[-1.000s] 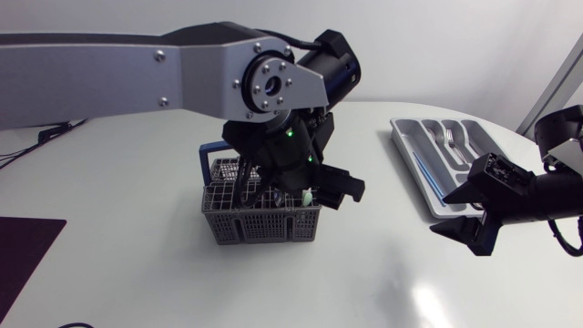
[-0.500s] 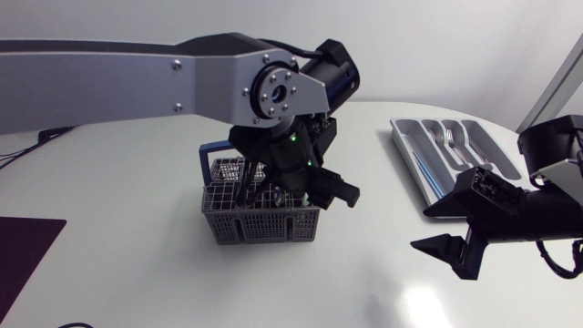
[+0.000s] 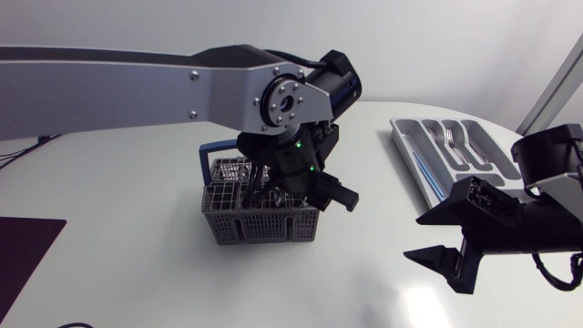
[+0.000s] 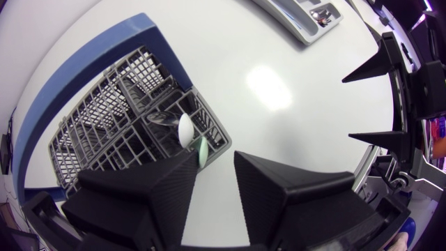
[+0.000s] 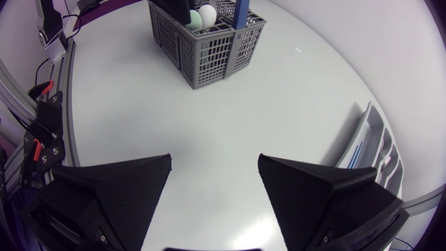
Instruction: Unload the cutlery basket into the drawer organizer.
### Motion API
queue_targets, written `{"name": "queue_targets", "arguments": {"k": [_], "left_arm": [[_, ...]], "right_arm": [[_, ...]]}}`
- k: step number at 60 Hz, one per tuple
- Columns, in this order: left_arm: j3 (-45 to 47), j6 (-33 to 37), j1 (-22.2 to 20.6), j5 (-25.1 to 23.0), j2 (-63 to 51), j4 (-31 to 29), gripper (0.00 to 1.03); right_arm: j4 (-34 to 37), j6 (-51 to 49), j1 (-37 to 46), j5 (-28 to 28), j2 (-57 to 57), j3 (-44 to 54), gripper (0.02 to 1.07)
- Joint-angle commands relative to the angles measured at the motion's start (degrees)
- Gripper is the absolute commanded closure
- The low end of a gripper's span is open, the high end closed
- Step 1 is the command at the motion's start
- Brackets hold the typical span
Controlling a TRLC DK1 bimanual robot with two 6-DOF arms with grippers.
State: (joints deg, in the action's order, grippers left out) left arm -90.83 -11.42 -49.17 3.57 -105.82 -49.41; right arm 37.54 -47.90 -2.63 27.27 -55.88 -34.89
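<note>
Glossy white table (image 3: 109,228), bright glare (image 3: 422,298)

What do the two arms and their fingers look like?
Left arm: silver-grey link, round bolted joint plate, black wrist with green lights. Right arm: black, with a thin black cable. Left gripper and right gripper: matte black, textured wedge fingers.

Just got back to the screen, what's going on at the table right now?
The left gripper, open, hangs over the cutlery basket, just above a white spoon and a green spoon standing in it. The right gripper, open and empty, is over the table near the drawer organizer, which holds forks.
</note>
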Motion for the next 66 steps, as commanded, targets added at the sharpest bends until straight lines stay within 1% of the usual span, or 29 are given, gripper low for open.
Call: {"name": "queue_targets", "arguments": {"k": [1, 4, 15, 27, 32, 49, 51, 54, 62, 66], "left_arm": [[0.1, 1.7, 0.6, 1.1, -1.4, 0.5, 0.74], [0.4, 1.9, 0.7, 1.7, -1.4, 0.8, 0.76], [1.2, 2.4, 1.1, 2.7, -1.4, 1.4, 0.76], [2.3, 2.7, 1.1, 2.8, -1.5, 1.7, 0.76], [2.7, 2.8, 1.0, 2.8, -1.5, 1.7, 0.80], [3.6, 2.7, 0.6, 2.7, -1.5, 2.2, 0.81], [3.8, 2.7, 0.6, 2.7, -1.4, 2.6, 0.85], [4.1, 2.7, 0.6, 2.7, -1.4, 3.2, 0.87], [4.3, 2.7, 0.6, 2.7, -1.4, 3.3, 0.88], [4.4, 2.7, 0.7, 2.7, -1.4, 3.3, 0.91]], "right_arm": [[0.5, 1.6, -1.0, 0.4, 0.7, 1.8, 0.17], [0.5, 1.9, -1.3, 0.4, 0.9, 1.9, 0.17], [0.4, 2.8, -2.6, 0.4, 1.7, 2.5, 0.17], [0.2, 3.4, -3.4, 0.3, 1.9, 2.8, 0.17], [0.2, 3.8, -4.0, 0.3, 2.0, 2.9, 0.17], [-0.8, 5.1, -5.5, -0.1, 1.9, 3.3, 0.17], [-0.9, 5.2, -5.5, -0.1, 1.9, 3.3, 0.17], [-1.0, 5.3, -5.7, -0.1, 1.8, 3.4, 0.17], [-1.0, 5.3, -5.9, -0.3, 1.9, 3.6, 0.17], [-1.0, 5.3, -5.9, -0.3, 1.9, 3.6, 0.17]]}}
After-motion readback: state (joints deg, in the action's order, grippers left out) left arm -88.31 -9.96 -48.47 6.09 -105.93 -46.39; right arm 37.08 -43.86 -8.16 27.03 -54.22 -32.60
